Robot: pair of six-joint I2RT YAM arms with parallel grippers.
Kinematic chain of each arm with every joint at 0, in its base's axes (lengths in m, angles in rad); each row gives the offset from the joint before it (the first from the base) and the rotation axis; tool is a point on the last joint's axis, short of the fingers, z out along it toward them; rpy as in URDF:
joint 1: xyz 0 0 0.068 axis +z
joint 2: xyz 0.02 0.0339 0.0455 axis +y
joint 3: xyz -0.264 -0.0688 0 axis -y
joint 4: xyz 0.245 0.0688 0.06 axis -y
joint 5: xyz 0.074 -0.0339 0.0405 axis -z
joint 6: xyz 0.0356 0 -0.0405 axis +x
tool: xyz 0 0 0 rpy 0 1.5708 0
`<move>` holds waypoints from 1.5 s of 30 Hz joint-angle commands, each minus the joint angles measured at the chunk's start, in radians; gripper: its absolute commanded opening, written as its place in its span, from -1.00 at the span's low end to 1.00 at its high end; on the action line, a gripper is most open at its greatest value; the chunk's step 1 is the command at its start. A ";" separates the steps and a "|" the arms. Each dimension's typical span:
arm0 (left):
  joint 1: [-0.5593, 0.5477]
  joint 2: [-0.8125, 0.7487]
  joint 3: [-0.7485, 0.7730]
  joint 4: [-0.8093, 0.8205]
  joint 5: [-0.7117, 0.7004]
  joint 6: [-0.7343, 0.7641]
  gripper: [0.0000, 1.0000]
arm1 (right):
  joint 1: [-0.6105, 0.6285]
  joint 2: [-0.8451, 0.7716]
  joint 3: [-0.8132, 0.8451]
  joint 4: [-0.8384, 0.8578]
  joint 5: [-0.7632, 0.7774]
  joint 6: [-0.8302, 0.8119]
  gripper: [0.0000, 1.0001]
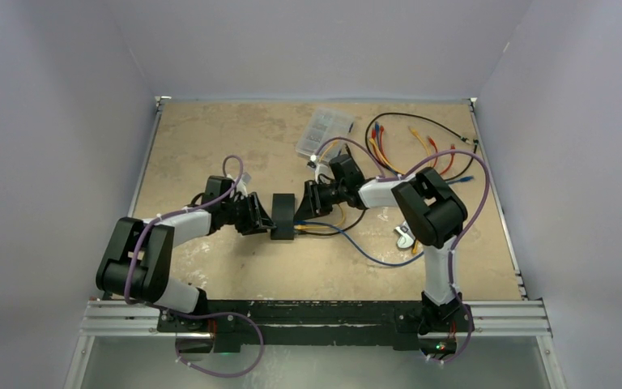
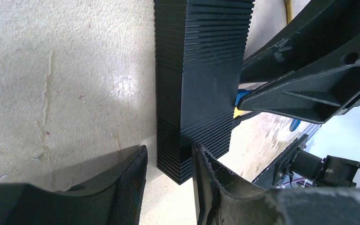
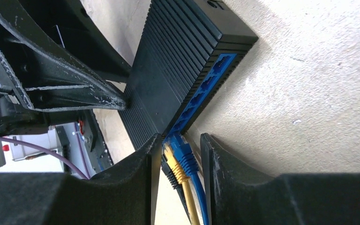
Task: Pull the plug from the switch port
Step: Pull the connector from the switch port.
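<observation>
Since the switch (image 2: 197,93) lies flat on the counter (image 2: 65,84), light and likely to slide, my left hand (image 2: 168,150) straddles its end, parted and not yet clamped. My right hand (image 3: 180,139) brackets the plugs (image 3: 183,152) at its ports. Whether it pinches them, I cannot tell. I judge the hard plug body, not the limp cable, the place to grip.
</observation>
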 commanded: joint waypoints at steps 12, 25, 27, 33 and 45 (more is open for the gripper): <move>0.007 0.023 -0.005 0.041 -0.014 0.003 -0.34 | 0.012 0.085 -0.051 -0.007 -0.088 -0.056 -0.43; 0.006 0.040 0.009 0.008 -0.035 0.014 -0.44 | 0.012 0.106 -0.042 0.003 -0.085 -0.045 -1.00; 0.007 0.051 0.020 -0.042 -0.070 0.026 -0.50 | 0.012 0.105 -0.044 -0.012 -0.081 -0.053 -1.00; 0.007 0.040 0.029 -0.150 -0.209 0.042 -0.58 | 0.011 0.088 -0.049 -0.059 -0.062 -0.083 -1.00; 0.007 0.089 0.032 -0.194 -0.278 0.070 -0.73 | -0.010 0.073 -0.053 -0.114 -0.040 -0.130 -1.00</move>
